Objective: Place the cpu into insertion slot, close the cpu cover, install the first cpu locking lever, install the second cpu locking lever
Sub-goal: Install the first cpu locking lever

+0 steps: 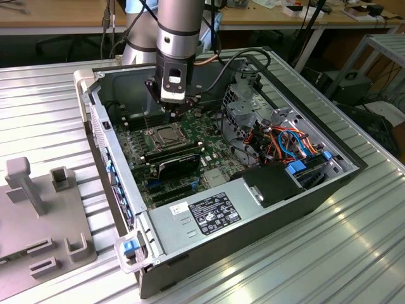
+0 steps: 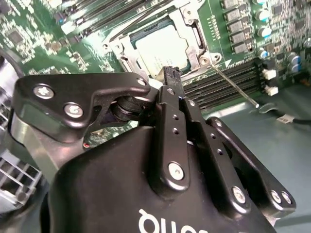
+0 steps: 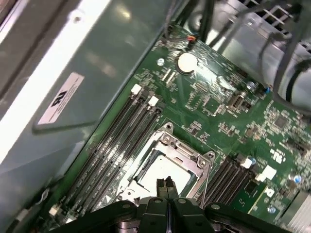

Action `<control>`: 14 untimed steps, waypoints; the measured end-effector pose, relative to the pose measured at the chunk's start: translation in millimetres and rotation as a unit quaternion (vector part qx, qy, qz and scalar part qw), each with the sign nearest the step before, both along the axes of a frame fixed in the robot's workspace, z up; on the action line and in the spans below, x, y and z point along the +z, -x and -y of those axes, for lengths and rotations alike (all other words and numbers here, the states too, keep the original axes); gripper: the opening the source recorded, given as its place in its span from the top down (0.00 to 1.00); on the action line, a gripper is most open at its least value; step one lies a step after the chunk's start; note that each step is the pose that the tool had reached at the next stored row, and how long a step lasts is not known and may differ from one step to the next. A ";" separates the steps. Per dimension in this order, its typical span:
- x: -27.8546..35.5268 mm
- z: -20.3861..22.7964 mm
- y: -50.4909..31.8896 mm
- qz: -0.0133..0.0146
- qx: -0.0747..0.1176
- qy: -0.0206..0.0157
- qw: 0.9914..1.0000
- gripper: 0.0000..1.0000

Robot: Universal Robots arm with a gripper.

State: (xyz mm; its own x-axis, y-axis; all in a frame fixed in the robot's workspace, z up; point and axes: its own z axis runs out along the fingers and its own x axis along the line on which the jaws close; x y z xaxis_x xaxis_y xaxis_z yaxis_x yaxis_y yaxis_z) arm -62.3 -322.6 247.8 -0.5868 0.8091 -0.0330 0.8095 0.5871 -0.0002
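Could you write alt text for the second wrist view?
A black robot gripper, fingertips shut together, is poised beside a flat silvery-grey square chip seated within a thin silvery metal frame plate on a green circuit board. A thin metal lever rod sticks out next to the frame.

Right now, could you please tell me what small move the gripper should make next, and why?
Probably shift the shut gripper toward the thin locking lever and press it down: the cpu sits under the closed cpu cover, yet that lever sticks out unlatched.
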 end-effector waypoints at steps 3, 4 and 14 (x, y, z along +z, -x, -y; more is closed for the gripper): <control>-0.2 0.0 0.0 0.000 0.027 0.000 1.000 0.89; -0.2 0.0 0.0 0.000 0.037 0.000 0.999 0.89; -0.2 0.0 20.5 0.000 0.046 0.000 0.999 0.89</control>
